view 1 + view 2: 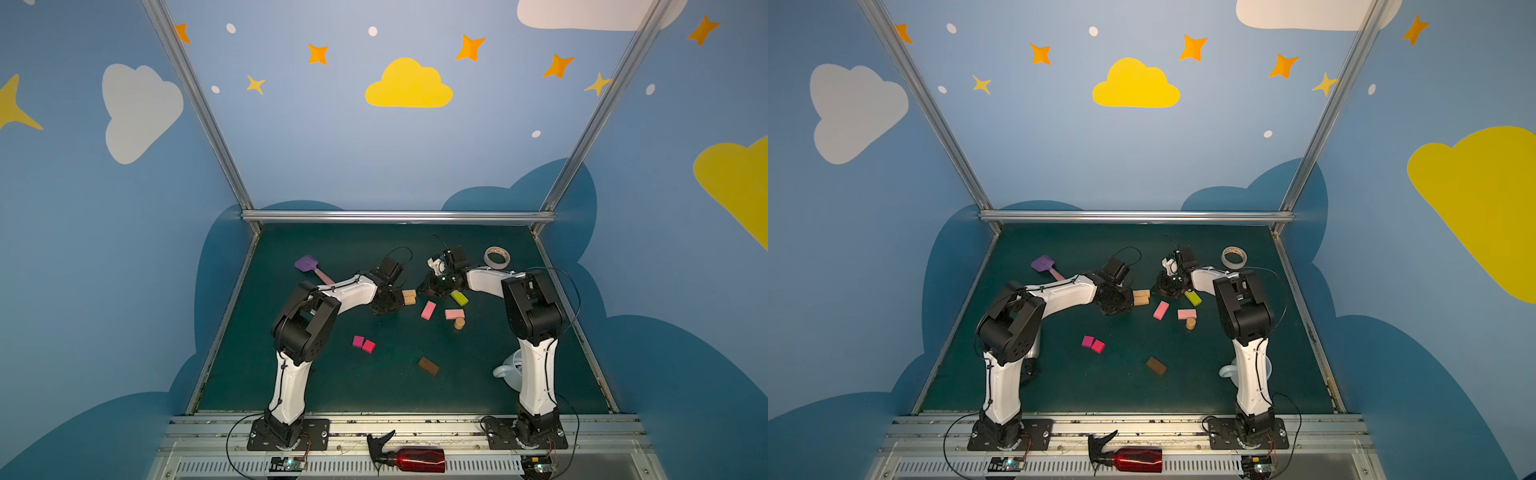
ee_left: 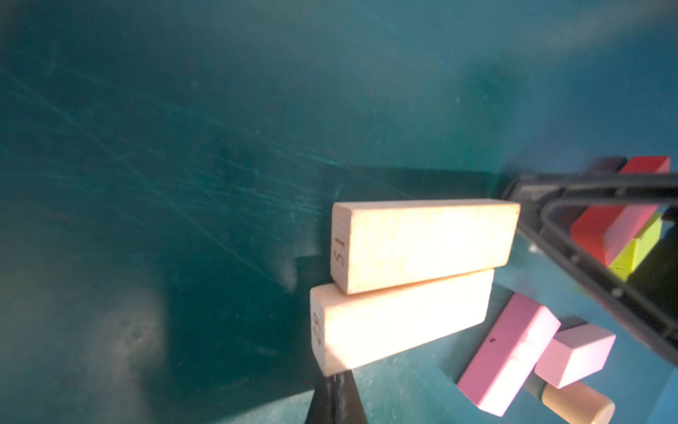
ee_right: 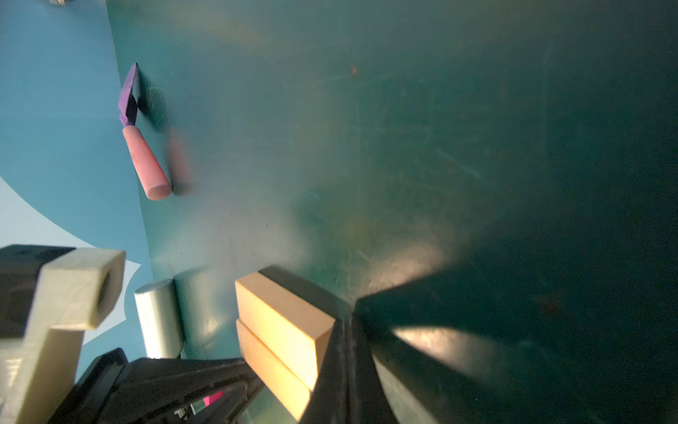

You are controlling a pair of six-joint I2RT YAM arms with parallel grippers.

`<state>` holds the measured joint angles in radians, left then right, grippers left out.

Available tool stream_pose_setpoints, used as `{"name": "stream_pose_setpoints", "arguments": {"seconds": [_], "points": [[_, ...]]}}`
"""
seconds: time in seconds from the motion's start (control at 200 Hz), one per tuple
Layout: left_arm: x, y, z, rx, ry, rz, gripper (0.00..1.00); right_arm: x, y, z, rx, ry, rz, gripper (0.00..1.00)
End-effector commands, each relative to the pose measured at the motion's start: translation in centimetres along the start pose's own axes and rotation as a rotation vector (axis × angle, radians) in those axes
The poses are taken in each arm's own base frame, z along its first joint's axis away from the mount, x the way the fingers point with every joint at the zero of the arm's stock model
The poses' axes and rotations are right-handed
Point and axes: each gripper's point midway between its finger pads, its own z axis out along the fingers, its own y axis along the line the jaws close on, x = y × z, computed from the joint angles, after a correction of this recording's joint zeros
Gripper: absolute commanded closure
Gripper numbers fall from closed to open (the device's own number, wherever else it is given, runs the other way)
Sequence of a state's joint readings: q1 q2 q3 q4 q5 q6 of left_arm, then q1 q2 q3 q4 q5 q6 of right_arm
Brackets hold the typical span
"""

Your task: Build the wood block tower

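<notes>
Two tan wood blocks point(image 1: 409, 297) point(image 2: 422, 242) point(image 3: 282, 323) lie flat, side by side, mid-mat. My left gripper point(image 1: 400, 298) point(image 1: 1132, 297) point(image 2: 335, 396) is shut and empty, its tip against their left end. My right gripper point(image 1: 420, 291) point(image 1: 1154, 291) point(image 3: 345, 348) is shut and empty, its tip touching their right end. To the right lie a lime-green block point(image 1: 459, 298), two pink blocks point(image 1: 428, 310) point(image 1: 454, 314) and a tan cylinder point(image 1: 459, 323). A red bar point(image 2: 605, 227) lies under the right gripper. Magenta point(image 1: 358, 341) and red squares point(image 1: 368, 346) and a brown block point(image 1: 428, 366) lie nearer. No tower is in view.
A purple spatula point(image 1: 306, 264) point(image 3: 128, 95) lies at the back left and a white tape roll point(image 1: 496, 257) at the back right. A pale cup point(image 1: 509, 372) stands behind the right arm's base link. A red spray bottle point(image 1: 415, 459) lies on the front rail.
</notes>
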<state>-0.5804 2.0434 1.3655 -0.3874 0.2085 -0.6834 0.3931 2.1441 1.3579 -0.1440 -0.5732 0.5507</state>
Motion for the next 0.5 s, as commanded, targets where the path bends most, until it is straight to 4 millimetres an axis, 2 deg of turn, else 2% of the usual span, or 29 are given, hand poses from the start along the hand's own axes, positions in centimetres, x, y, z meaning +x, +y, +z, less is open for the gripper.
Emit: {"name": "stream_pose_setpoints", "arguments": {"seconds": [0.0,0.491], "points": [[0.11,1.89,1.33,-0.067,0.018,0.003,0.96,1.73,-0.66,-0.15,0.04,0.045,0.035,1.0],[0.13,1.58,0.95,-0.053,0.016,-0.002,0.96,1.99,-0.48,0.15,0.038,0.053,0.035,1.0]]}}
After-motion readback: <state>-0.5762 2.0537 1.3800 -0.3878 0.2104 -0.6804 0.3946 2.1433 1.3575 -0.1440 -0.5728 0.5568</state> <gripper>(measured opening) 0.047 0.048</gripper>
